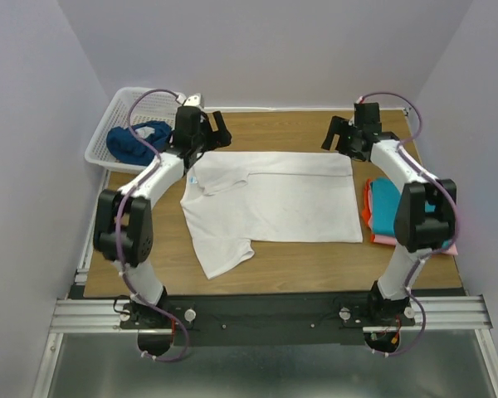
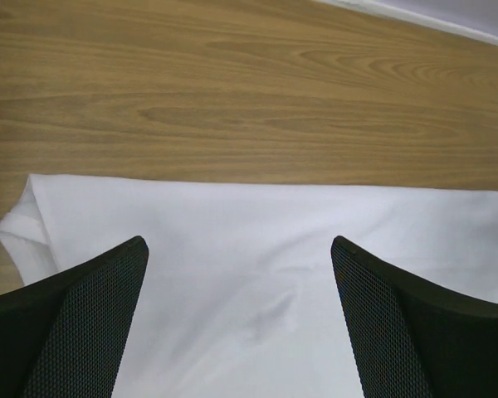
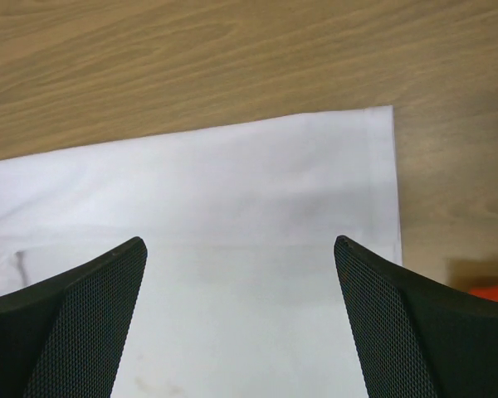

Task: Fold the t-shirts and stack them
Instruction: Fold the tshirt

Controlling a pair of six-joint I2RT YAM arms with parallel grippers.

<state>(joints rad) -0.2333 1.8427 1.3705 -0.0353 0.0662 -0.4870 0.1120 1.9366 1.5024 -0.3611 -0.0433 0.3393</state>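
Pale lilac walls close round a wooden counter (image 1: 274,269). The white t-shirt (image 1: 274,199) lies spread flat at its middle, long axis running left to right, collar at the left end and hem at the right. Its far edge is one straight line, the far sleeve apparently turned in. The near sleeve juts out at the near-left corner.

The left gripper (image 1: 216,137) hangs over the shirt's far-left corner and the right gripper (image 1: 339,139) over its far-right corner. Both are spread wide and hold nothing; each wrist view shows white cloth between the fingers and bare wood beyond the far edge. Each arm is thus the nearer one to its own end of that edge, with the body of the shirt lying back toward the bases. A pinch of the near sleeve by the left gripper looks like the likely next step.

Beyond the hem sits a stack: a teal t-shirt (image 1: 385,203) on a red-orange t-shirt (image 1: 368,211), with a pink t-shirt (image 1: 448,247) lowest. Past the collar end, a white basket (image 1: 124,104) holds a dark blue t-shirt (image 1: 133,141).
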